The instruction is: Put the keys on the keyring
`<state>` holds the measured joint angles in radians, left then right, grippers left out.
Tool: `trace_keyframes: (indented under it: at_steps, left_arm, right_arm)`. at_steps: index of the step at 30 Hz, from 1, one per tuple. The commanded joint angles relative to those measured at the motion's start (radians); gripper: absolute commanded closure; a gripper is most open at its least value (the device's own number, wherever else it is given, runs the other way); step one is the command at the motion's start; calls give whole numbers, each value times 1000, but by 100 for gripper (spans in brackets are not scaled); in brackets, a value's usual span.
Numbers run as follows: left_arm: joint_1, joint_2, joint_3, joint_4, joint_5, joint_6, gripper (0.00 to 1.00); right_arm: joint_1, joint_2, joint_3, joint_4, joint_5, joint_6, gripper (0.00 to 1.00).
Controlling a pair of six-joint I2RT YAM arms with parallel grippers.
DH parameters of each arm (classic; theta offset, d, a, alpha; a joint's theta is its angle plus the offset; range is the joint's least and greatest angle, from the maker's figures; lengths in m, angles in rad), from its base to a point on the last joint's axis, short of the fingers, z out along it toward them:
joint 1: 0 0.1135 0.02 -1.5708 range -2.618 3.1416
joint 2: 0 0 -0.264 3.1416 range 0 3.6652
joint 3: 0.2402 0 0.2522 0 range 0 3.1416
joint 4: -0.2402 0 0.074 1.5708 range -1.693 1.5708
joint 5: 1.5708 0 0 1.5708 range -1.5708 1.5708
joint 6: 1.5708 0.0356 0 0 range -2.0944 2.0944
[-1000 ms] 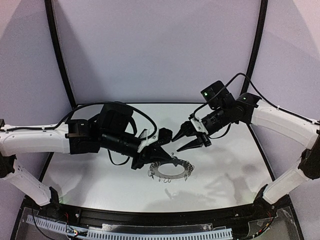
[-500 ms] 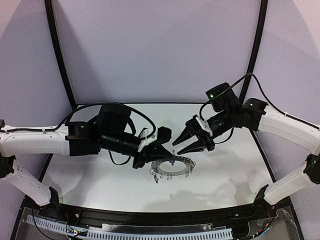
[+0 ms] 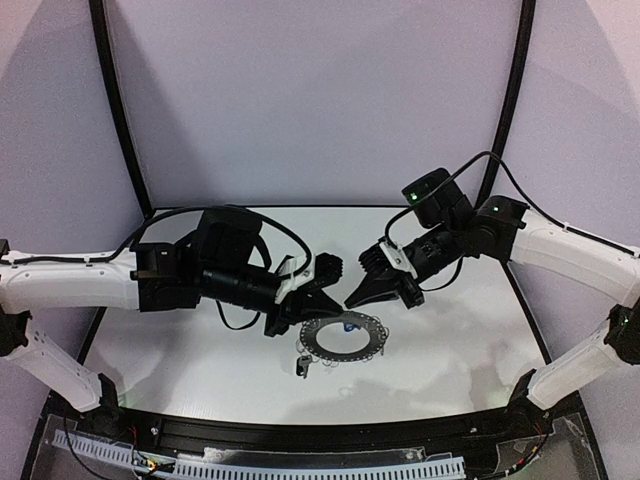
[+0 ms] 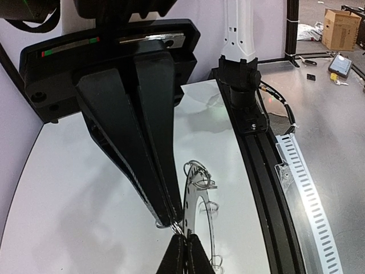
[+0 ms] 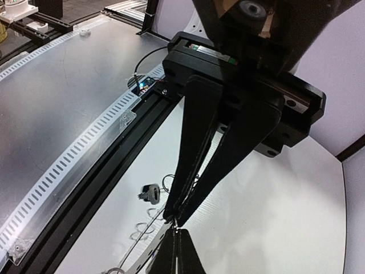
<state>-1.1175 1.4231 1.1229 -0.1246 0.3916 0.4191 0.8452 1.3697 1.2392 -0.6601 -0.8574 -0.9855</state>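
The keyring (image 3: pixel 345 338), a flat dark ring with wire clips around its rim, is held just above the white table. My left gripper (image 3: pixel 303 318) is shut on its far rim, and the left wrist view shows the keyring (image 4: pixel 197 205) edge-on beside the left gripper (image 4: pixel 181 231). My right gripper (image 3: pixel 352 302) is shut at the far rim. In the right wrist view the right gripper (image 5: pixel 178 224) pinches a thin silver wire there. A key with a black tag (image 3: pixel 303 365) (image 5: pixel 150 193) sits by the near-left rim, on a wire loop. A blue tag (image 3: pixel 349 325) shows at the far rim.
A black rail (image 3: pixel 330 435) runs along the table's near edge, with a slotted white cable duct (image 3: pixel 300 466) below it. Curved black poles (image 3: pixel 112 100) rise at both back corners before the pale backdrop. Both arms reach in over the table's middle.
The right gripper has gone from open to shut and dropped left onto the ring's far rim. The ring has settled lower and flatter. The left gripper has stayed shut.
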Motion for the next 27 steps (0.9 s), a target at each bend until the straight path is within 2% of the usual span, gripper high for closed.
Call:
trace_keyframes:
  at_steps: [1, 2, 4, 5, 6, 7, 14, 21, 23, 27]
  left_arm:
    - [-4, -40, -4, 51, -31, -7, 94]
    - [-4, -37, -8, 60, -64, -17, 77]
    - [-3, -36, -18, 82, -91, -29, 54]
    - [-4, -38, -24, 94, -113, -41, 10]
    - [-4, -38, -26, 98, -113, -41, 10]
    - [-4, -40, -28, 103, -120, -47, 3]
    - [-4, -17, -25, 166, -263, -94, 1]
    - [-4, 6, 7, 209, -353, -167, 1]
    - [-4, 15, 24, 198, -361, -162, 4]
    - [-3, 58, 76, 144, -334, -151, 20]
  right_arm:
    - [19, -17, 41, -33, 97, -4, 100]
    - [21, -22, 47, -39, 125, -3, 100]
    - [25, -30, 62, -56, 169, -15, 100]
    - [28, -34, 81, -80, 217, -32, 100]
    - [31, -36, 87, -85, 227, -34, 100]
    - [34, -33, 108, -117, 271, -49, 100]
    - [68, 27, 279, -289, 441, -1, 100]
    - [86, 41, 287, -308, 543, 36, 100]
    - [94, 44, 290, -303, 560, 52, 100]
    - [105, 55, 302, -295, 573, 98, 100]
